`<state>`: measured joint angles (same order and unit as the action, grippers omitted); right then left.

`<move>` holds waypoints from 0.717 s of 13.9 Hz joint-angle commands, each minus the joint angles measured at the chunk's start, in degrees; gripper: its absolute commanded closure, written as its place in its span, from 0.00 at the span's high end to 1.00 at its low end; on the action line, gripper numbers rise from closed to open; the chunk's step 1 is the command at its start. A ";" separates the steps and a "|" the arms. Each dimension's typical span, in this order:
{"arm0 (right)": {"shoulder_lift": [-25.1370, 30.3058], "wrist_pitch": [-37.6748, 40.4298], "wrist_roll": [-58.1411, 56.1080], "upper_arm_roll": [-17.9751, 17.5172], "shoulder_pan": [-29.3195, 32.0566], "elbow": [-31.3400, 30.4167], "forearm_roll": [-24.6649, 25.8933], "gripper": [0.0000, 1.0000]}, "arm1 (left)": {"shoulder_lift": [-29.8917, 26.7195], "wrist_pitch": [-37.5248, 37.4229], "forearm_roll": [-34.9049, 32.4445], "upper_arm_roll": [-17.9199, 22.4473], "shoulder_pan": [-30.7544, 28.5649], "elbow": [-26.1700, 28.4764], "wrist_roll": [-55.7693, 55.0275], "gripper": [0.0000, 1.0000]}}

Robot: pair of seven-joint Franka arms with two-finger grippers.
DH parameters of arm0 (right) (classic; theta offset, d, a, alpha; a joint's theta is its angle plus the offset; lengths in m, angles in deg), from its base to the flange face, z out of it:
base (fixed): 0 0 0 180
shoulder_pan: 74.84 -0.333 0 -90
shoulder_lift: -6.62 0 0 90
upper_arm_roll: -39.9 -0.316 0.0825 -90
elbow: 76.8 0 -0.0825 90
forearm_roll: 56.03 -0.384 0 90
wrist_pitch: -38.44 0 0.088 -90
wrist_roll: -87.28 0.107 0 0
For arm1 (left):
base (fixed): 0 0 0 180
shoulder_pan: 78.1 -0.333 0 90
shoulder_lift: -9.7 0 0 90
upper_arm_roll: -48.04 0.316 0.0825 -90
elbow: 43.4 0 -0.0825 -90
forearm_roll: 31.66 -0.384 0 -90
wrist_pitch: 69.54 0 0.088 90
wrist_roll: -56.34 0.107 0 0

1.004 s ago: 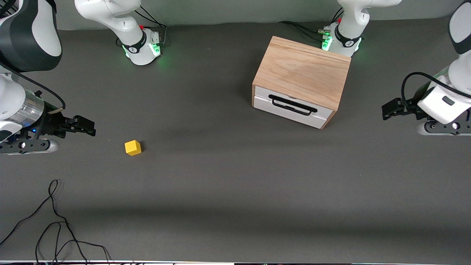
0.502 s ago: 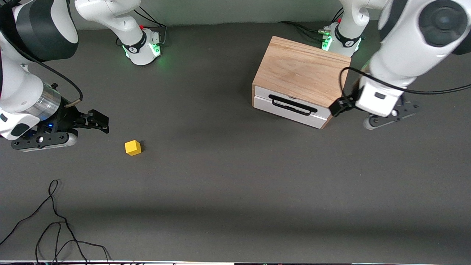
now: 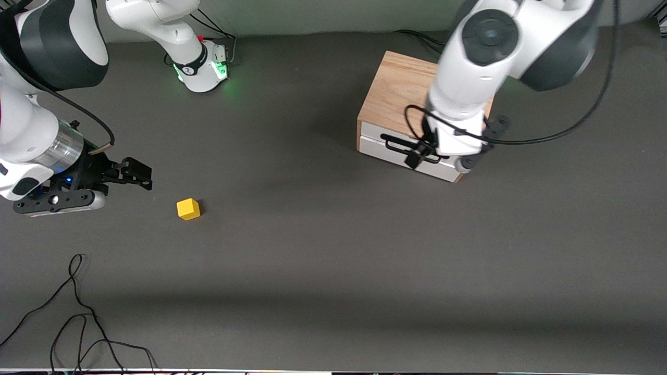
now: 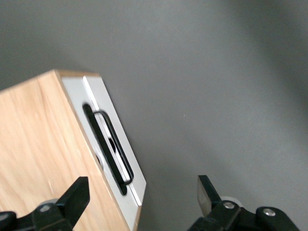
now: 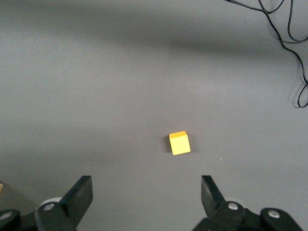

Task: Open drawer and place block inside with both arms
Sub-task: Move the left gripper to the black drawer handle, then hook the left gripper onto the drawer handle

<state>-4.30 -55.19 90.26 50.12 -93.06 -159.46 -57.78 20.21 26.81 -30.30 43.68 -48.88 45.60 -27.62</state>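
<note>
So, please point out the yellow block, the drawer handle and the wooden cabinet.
yellow block [image 3: 188, 209], front view, middle of the cube.
drawer handle [image 4: 113, 147], left wrist view, middle of the black wire bar.
wooden cabinet [image 3: 397, 94], front view, bare part of its top.

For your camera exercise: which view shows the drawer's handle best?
The left wrist view: the handle shows whole against the white drawer front. In the front view the left arm covers part of it. The right wrist view misses it.

Robotics laboratory: two bench-mounted arms [image 3: 172, 31] based beside a cabinet [image 3: 401, 88] on a grey matted table [image 3: 333, 271], loose cables [image 3: 78, 312].
</note>
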 commanded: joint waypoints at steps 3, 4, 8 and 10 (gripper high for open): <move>-0.25 0.38 0.97 0.07 -0.15 0.84 0.16 1.00 | 1.96 -2.82 0.13 0.85 1.90 0.56 -8.51 1.00; -0.24 0.38 0.97 0.07 -0.15 0.84 0.16 1.00 | 2.49 -3.79 -0.05 0.85 1.98 0.47 -8.42 1.00; -0.24 0.12 0.97 0.07 -0.24 0.84 0.07 1.00 | 4.68 -4.24 -0.13 0.93 1.90 1.08 -7.98 1.00; -0.24 0.03 0.97 0.07 -0.24 0.84 0.07 1.00 | 5.66 -2.32 -0.13 0.93 1.55 2.74 -7.98 1.00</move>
<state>-4.31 -55.19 90.26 50.10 -93.07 -159.45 -57.78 25.26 23.35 -30.32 44.20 -47.57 46.89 -34.61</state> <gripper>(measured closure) 0.000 0.000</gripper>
